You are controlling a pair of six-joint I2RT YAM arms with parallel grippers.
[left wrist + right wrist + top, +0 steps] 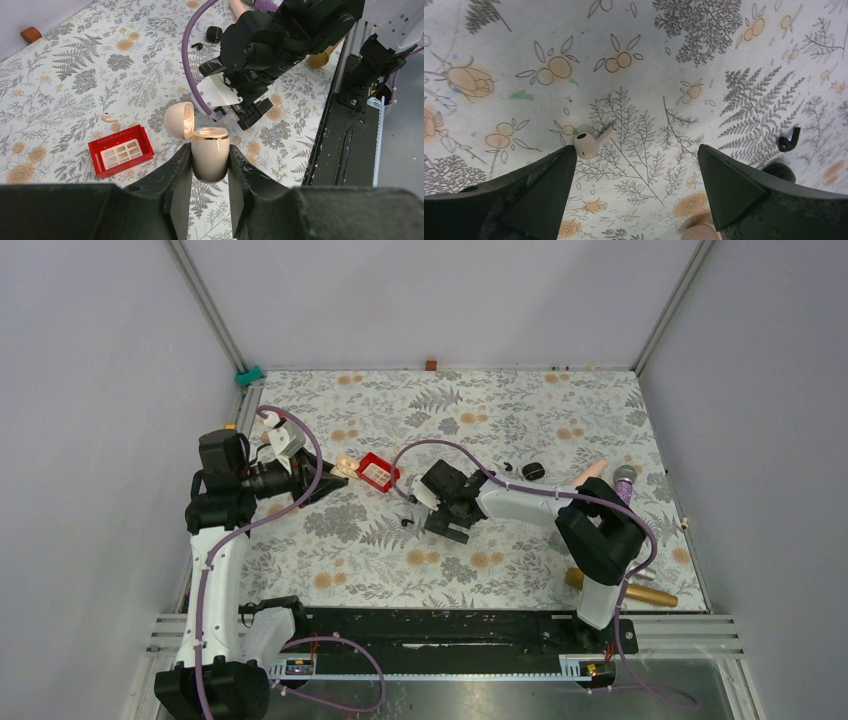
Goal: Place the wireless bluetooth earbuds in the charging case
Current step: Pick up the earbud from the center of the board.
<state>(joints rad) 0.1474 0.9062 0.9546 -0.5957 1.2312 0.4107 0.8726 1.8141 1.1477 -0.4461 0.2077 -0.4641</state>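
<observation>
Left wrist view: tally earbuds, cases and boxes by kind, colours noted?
Earbuds: 2 (cream earbud, black earbud)
Cases: 2 (cream case, lid open, gripped by the left tool; black case)
Boxes: 1 (red box)
Total: 5

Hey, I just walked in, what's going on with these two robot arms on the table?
The left gripper is shut on a cream charging case whose lid is flipped open. The right gripper is open and hangs over a cream earbud lying on the table, close to one fingertip but not gripped. A second cream earbud lies near the red box. A black case and a black earbud sit untouched farther off.
</observation>
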